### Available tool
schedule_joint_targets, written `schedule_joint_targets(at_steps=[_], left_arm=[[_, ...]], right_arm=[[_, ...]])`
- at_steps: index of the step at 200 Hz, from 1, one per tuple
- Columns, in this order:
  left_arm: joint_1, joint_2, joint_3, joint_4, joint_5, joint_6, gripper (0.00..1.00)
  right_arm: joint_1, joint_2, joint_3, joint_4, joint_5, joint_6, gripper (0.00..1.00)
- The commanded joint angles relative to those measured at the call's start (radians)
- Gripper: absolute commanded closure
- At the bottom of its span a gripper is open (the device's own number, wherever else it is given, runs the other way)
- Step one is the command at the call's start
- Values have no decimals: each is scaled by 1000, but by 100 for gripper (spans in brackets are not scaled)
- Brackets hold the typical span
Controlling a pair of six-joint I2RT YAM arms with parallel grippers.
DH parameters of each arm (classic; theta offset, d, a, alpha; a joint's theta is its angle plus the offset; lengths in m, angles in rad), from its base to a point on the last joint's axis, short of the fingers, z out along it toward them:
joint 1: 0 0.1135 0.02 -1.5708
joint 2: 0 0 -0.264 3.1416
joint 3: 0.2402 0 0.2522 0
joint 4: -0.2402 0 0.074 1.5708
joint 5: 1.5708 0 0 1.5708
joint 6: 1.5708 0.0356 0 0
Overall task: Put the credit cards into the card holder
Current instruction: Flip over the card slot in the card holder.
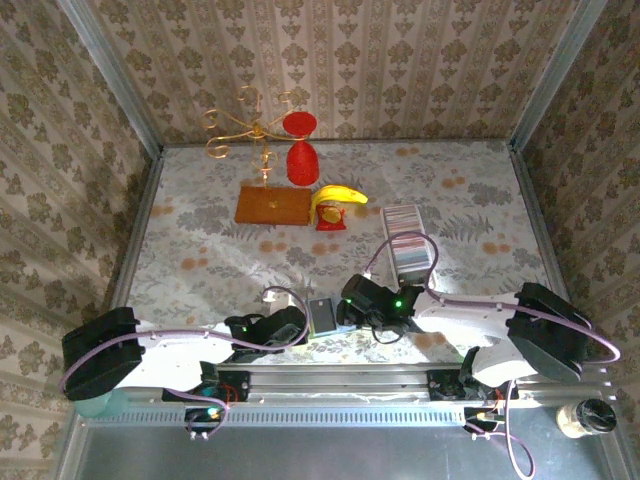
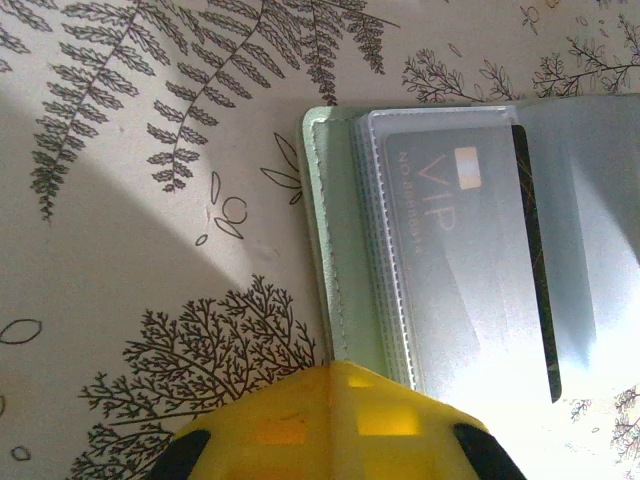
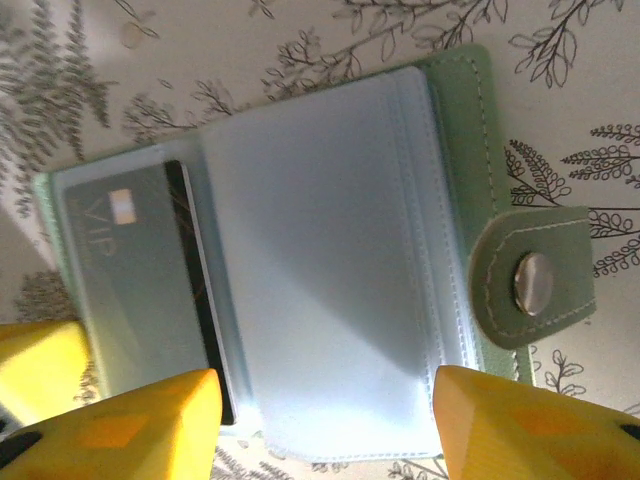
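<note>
My left hand, closed, rests on the edge of the open card holder, seemingly pinning it to the near part of the tabletop. My right hand hovers over it, fingers apart and empty. One VIP card sits in a sleeve, so next I must fetch another from the credit cards further back.

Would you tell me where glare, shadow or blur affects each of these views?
Left wrist: glare washes out the lower right of the card holder, yet the VIP card reads clearly; the tablecloth is partly in shadow. Right wrist: a diagonal shadow crosses the clear sleeves, and the yellow fingers are out of focus. Top external: a sunlit patch lies beside the right arm.
</note>
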Motion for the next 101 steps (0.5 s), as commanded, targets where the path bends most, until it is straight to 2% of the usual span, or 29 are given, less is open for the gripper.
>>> schedule_joint_targets(at_steps=[1, 101], left_arm=[[-7, -15, -20, -57, 4, -13, 95], [-7, -19, -35, -50, 6, -22, 95]], right_arm=[[6, 35, 43, -44, 6, -23, 41], [17, 73, 54, 97, -79, 10, 40]])
